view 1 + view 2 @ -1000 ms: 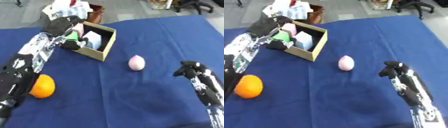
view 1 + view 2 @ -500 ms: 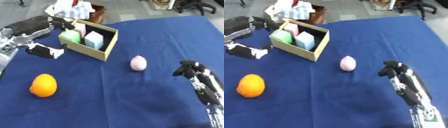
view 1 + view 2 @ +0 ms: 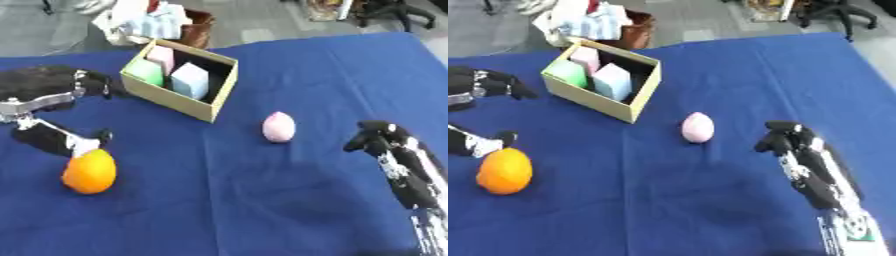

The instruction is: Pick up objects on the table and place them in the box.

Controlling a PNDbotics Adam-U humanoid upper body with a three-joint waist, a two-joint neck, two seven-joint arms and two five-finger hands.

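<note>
Left hand (image 3: 54, 100), frame left: spread above orange (image 3: 89, 171). Box (image 3: 216, 91): three blocks stowed. Outstanding: orange, pink egg (image 3: 278, 127).

Both eyes sit in the head, looking steeply down and forward over the blue table (image 3: 262, 200) — mid range. The pair overlaps almost fully: box (image 3: 179, 80), pink egg shape (image 3: 278, 127), orange (image 3: 89, 171). Right eye is offset — the same items sit further left in its frame.
</note>
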